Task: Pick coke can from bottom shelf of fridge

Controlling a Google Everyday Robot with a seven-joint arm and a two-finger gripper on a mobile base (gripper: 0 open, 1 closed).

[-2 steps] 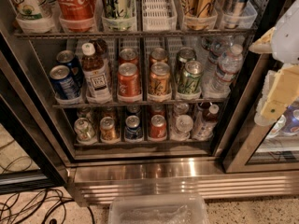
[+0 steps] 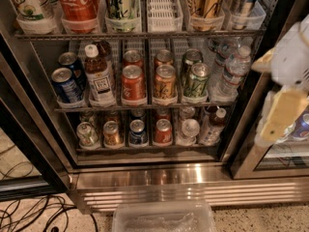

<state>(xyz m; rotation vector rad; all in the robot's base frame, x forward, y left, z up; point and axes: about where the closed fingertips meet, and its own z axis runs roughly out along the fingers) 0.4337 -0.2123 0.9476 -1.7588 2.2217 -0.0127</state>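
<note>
The fridge (image 2: 193, 180) stands open in front of me. On its bottom shelf (image 2: 145, 149) the coke can (image 2: 163, 131), small and red with a silver top, stands in the fourth lane from the left. A blue can (image 2: 137, 132) is on its left and a silver can (image 2: 189, 129) on its right. My gripper (image 2: 280, 100), white and cream, hangs at the right edge of the view. It is in front of the fridge's right frame, well to the right of the coke can and slightly above it, and touches nothing.
An orange-gold can (image 2: 112, 133) and a silver-green can (image 2: 87, 134) fill the left lanes, and a bottle (image 2: 212, 124) the right one. The middle rack holds a larger red can (image 2: 133, 83). A clear plastic bin (image 2: 164, 216) sits on the floor. Cables (image 2: 34, 214) lie at the lower left.
The gripper has dropped a little lower at the right edge. The cans and shelves have not moved.
</note>
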